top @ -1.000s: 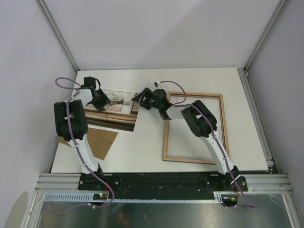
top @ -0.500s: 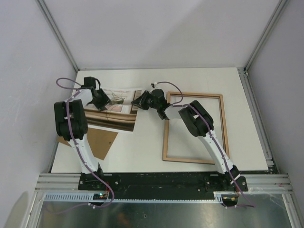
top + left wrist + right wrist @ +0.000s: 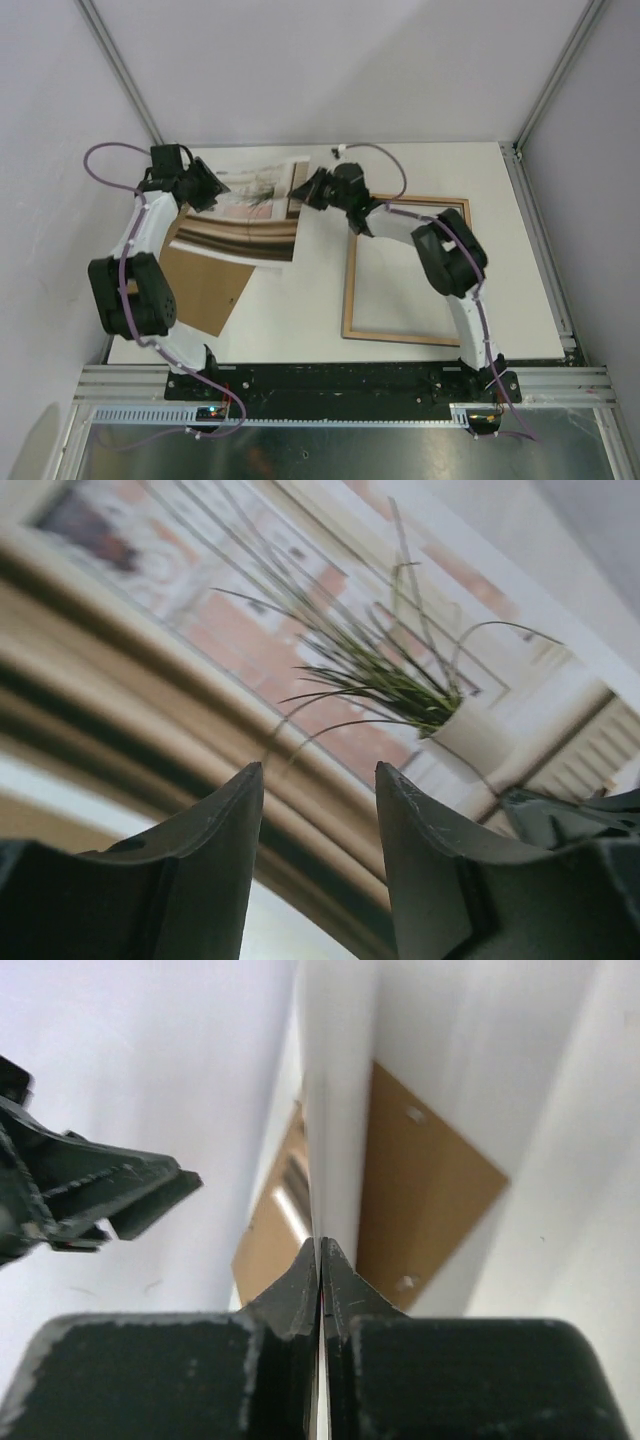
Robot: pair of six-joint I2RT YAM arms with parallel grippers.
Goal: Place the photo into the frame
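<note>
White laminate makes up the surface (image 3: 300, 310), which is boxed in by pale grey walls with aluminium posts in the far corners. The frame (image 3: 349, 300) lies flat on the right half with its light wood side up. The brown backing board (image 3: 205, 290) lies at the near left. The photo (image 3: 250, 215) is over the far left with its picture side up, and its near edge overlaps the board.

From above, the left hand (image 3: 205, 185) sits at the photo's far left corner and the right hand (image 3: 310, 190) at its far right edge, but neither grip can be made out. The right wrist view settles one of them: the right hand (image 3: 320, 1245) is pinched tight on the photo's thin edge (image 3: 335, 1110). It also shows the board (image 3: 430, 1190) below and the left hand (image 3: 90, 1190) across the sheet. In the left wrist view, the left hand (image 3: 318, 775) has its fingers about halfway apart with nothing between them. The printed plant (image 3: 380, 680) fills the view beyond.

Compared with a second ago, the photo has shifted toward the far wall and uncovered more of the board. The left arm's elbow has swung down to the near left, and both hands sit farther back. The frame has not moved.
</note>
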